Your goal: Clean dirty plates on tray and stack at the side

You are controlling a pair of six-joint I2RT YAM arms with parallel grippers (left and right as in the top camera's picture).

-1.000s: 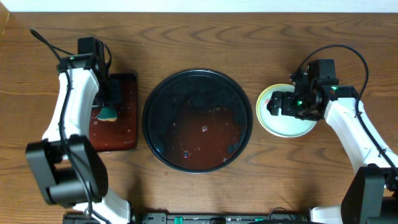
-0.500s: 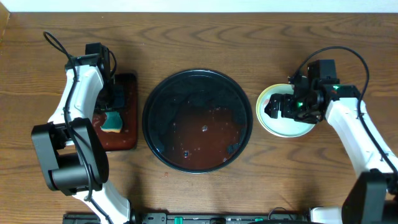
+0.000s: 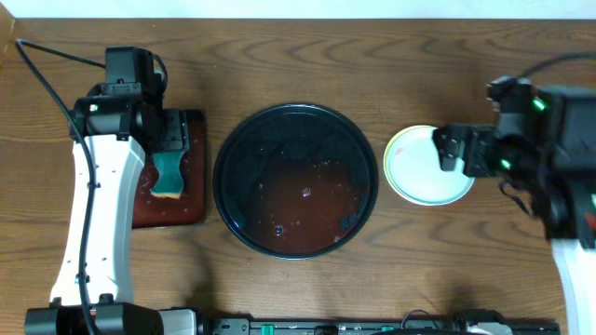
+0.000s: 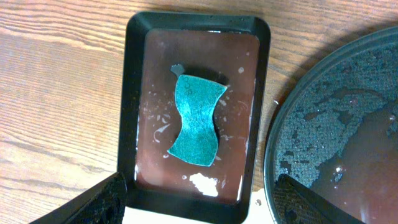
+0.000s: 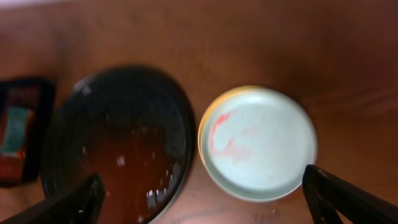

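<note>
The left gripper (image 4: 200, 182) hangs over the small rectangular tray (image 4: 130, 93). Its two fingers (image 4: 102, 199) stand far apart and hold nothing. Below the gripper, ahead of the fingertips and between their lines, a teal sponge (image 4: 196, 121) lies flat in brown water inside this tray. The sponge has a narrow waist, and it touches neither finger. The large round tray (image 3: 296, 107) is just beside the gripper, next to the rectangular tray. It holds a thin reddish-brown liquid and many drops.

The right gripper (image 5: 202, 176) is also spread wide and empty; its fingers show only at the two lower corners of the right wrist view, which is blurred. The plates (image 5: 258, 143) lie on the wooden table (image 3: 307, 56) under this gripper, ahead of the fingertips and closer to one finger than to the other. They make a stack just beside the round tray, outside its rim. The top plate is pale mint-green, with a red smear (image 5: 221, 134) near the edge that faces the round tray. A yellow plate rim (image 5: 206, 118) shows under it on that same side. How many plates are in the stack cannot be told from these views. The gripper does not touch the stack.
</note>
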